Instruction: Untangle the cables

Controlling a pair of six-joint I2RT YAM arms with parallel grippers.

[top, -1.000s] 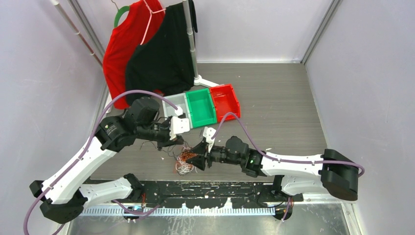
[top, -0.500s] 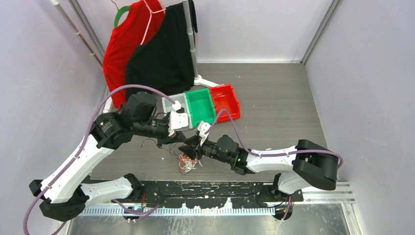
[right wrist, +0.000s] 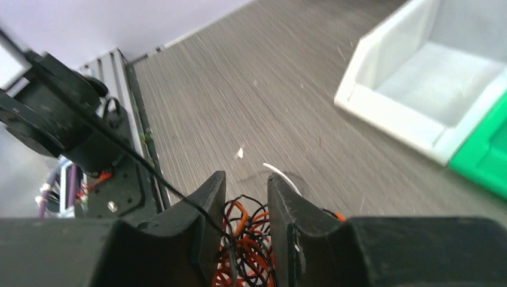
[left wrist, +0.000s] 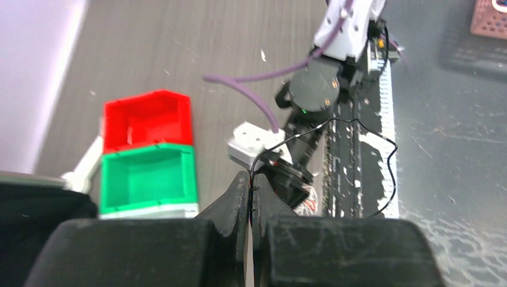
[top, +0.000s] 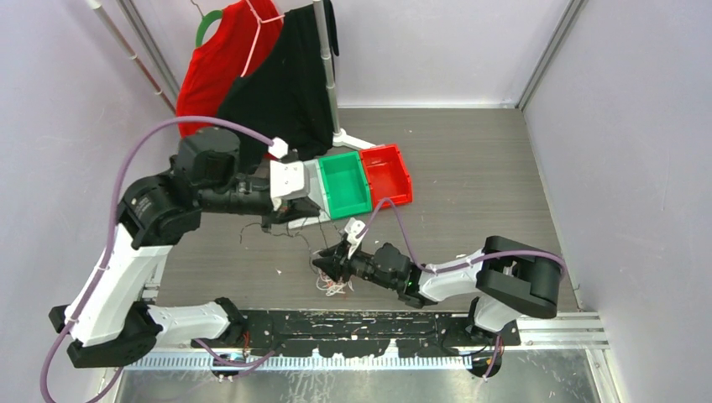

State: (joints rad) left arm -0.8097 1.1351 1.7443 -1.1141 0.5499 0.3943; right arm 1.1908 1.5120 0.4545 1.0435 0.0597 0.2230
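The cables [top: 330,281] lie snarled on the desk [top: 479,185] close to its near edge, nearer than the green bin [top: 344,183]. The right end effector [right wrist: 246,179] sits over the snarl, slightly spread, with orange and black loops between its fingers. The left end effector [left wrist: 250,184], to the far left of the snarl, pinches one black cable [left wrist: 391,161].

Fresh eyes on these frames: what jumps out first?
The orange, white and black cables sit in a snarl at the near centre of the top view. The right gripper is low over it, jaws apart with strands between them. The left gripper is shut on one black cable that loops out ahead of it. At the back left hang a red shirt and a black shirt, with a green bin and a red bin nearby.
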